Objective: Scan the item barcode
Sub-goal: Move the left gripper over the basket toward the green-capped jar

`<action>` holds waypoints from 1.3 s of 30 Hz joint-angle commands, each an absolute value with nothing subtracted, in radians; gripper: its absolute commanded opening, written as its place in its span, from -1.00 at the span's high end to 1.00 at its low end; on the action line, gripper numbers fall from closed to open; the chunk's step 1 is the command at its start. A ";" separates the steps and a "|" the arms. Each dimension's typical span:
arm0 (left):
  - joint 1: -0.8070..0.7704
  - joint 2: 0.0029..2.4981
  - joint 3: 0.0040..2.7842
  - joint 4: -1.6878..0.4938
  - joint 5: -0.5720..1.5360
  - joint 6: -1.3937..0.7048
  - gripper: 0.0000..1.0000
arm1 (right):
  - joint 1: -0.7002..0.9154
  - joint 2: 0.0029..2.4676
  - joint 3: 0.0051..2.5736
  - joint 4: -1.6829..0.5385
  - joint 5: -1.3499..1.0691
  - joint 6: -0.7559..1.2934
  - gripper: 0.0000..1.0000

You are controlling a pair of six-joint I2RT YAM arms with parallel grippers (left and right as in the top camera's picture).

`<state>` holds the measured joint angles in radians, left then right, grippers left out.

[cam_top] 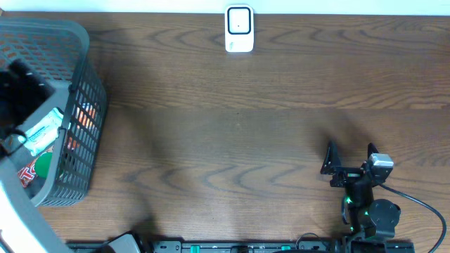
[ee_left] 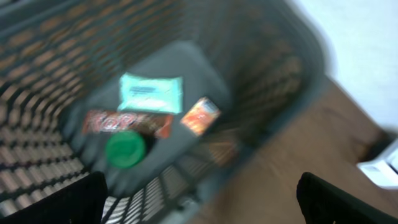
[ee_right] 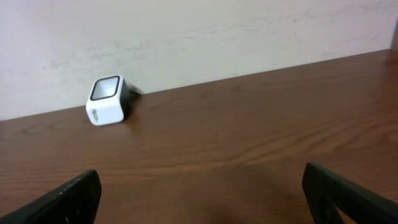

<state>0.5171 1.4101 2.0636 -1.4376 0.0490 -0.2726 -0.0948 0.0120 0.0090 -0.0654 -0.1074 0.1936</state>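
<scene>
the basket at the tabletop's left edge is cut off in the overhead view, its contents partly hidden under the left arm. the left wrist view is blurred: the red wrapper has unreadable lettering; the scanner is cut by that picture's right edge.
</scene>
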 commanded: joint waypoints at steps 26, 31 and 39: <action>0.725 1.451 1.317 -1.076 -0.088 -0.366 -0.96 | -0.088 0.007 0.006 -0.067 -0.103 0.183 -0.98; 0.749 1.454 1.253 -1.010 -0.086 -0.364 -0.95 | -0.088 0.007 0.006 -0.067 -0.103 0.183 -0.99; 0.750 1.520 1.230 -0.965 -0.068 -0.364 -0.96 | -0.088 0.007 0.006 -0.067 -0.103 0.183 -0.98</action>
